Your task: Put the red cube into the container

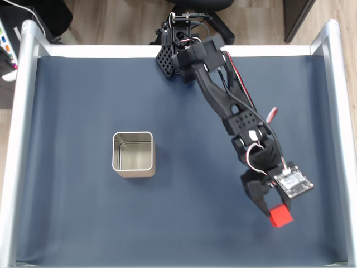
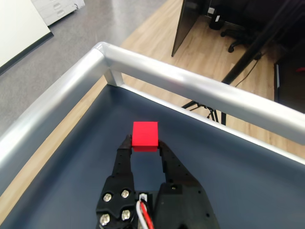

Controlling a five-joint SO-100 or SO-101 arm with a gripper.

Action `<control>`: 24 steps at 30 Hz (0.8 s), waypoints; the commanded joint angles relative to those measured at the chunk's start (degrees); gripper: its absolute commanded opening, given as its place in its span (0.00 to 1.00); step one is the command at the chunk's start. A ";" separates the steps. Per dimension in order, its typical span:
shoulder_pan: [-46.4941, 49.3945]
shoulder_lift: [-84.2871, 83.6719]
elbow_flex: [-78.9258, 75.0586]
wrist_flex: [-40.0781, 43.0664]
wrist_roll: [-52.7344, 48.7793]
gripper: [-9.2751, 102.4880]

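No legible text, label, brand, number or sign is found in either view. The small circuit board mounted on the arm near the wrist, seen in the fixed view, carries markings too fine to read. The object at the far left edge of the fixed view shows small coloured spots, but no characters can be made out. The red cube has plain faces, and the container shows bare metal with no marking.

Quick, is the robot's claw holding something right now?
End effector: closed on the small bright red cube, pinched between both fingertips.
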 commanded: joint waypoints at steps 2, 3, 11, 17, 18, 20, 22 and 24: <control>2.99 14.06 6.24 2.37 -1.23 0.08; 3.78 16.61 8.53 2.46 -1.49 0.08; 11.95 37.62 26.19 5.80 -2.90 0.08; 19.69 49.92 35.16 8.09 -4.31 0.08; 21.18 51.50 36.30 8.17 -4.48 0.08; 24.43 54.40 38.23 8.61 -5.45 0.08; 27.95 56.51 40.08 8.70 -6.42 0.08; 31.29 57.92 41.22 8.70 -7.12 0.08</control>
